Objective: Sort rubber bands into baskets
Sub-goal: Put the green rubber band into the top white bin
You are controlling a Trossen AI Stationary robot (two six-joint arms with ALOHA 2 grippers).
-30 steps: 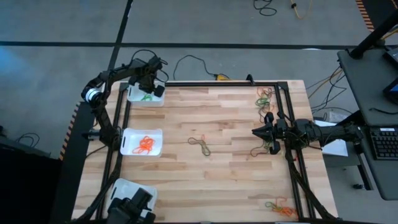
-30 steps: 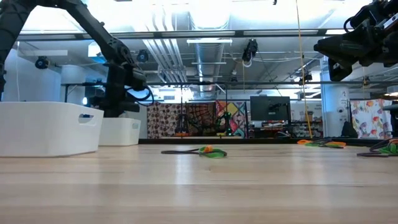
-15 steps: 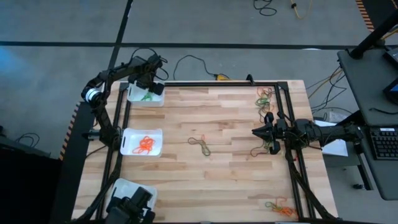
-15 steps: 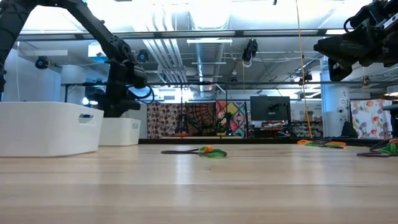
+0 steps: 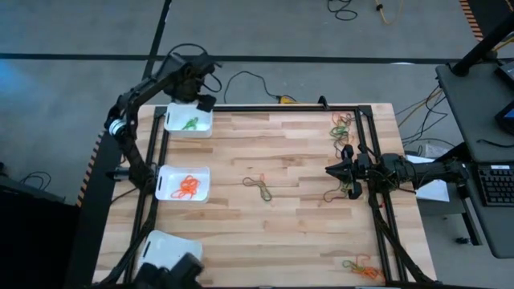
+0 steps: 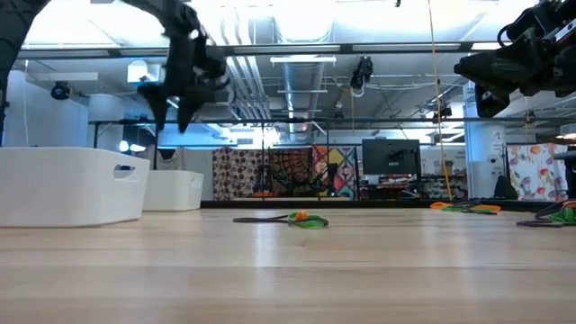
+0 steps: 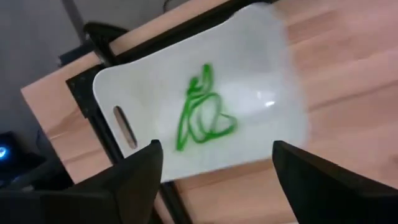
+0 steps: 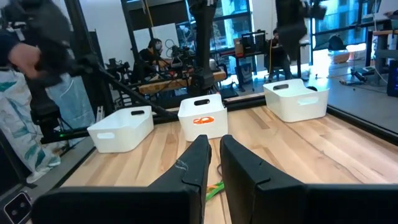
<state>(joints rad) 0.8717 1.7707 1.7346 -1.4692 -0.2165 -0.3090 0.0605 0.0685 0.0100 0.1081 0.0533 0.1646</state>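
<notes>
Where far basket (image 5: 189,122) sits, green bands (image 7: 202,111) inside; orange bands (image 5: 188,186) fill middle basket (image 5: 167,183).

Two dark jointed arms, black cabling, left claw (image 7: 214,171) fingers flat, matte black

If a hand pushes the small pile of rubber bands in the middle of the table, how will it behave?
The rubber bands are thin loops lying flat and tangled, so they probably drag along together, limp rather than stiff. They look very light. Lying flat on the wooden table, they should not roll, though one may snag and stretch.
</notes>
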